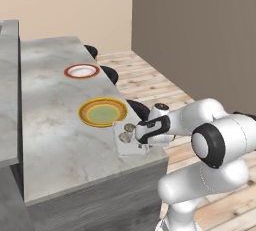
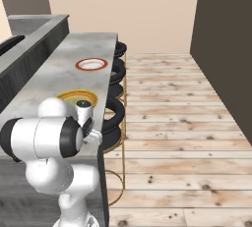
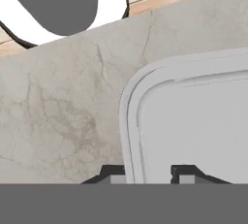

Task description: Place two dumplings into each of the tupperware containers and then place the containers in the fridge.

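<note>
Left base view: a tupperware container (image 1: 126, 142) with two dumplings (image 1: 128, 132) sits at the surface's (image 1: 55, 125) near corner, beside the yellow-rimmed plate (image 1: 103, 112). Right base view: the arm hides that corner. Hand view: the claw (image 3: 147, 173) straddles the container's rim, fingers (image 3: 114, 173) narrowed on it.

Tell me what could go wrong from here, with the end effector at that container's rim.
1. The end effector straddles only the thin rim of the tupperware container; lifted from one edge, the tray may tilt or slip.
2. Dumplings lie loose in that container; a tilt could roll them out.
3. The container sits near the counter corner, beside the yellow-rimmed plate; a drag could send it over the edge or bump the plate.
</note>
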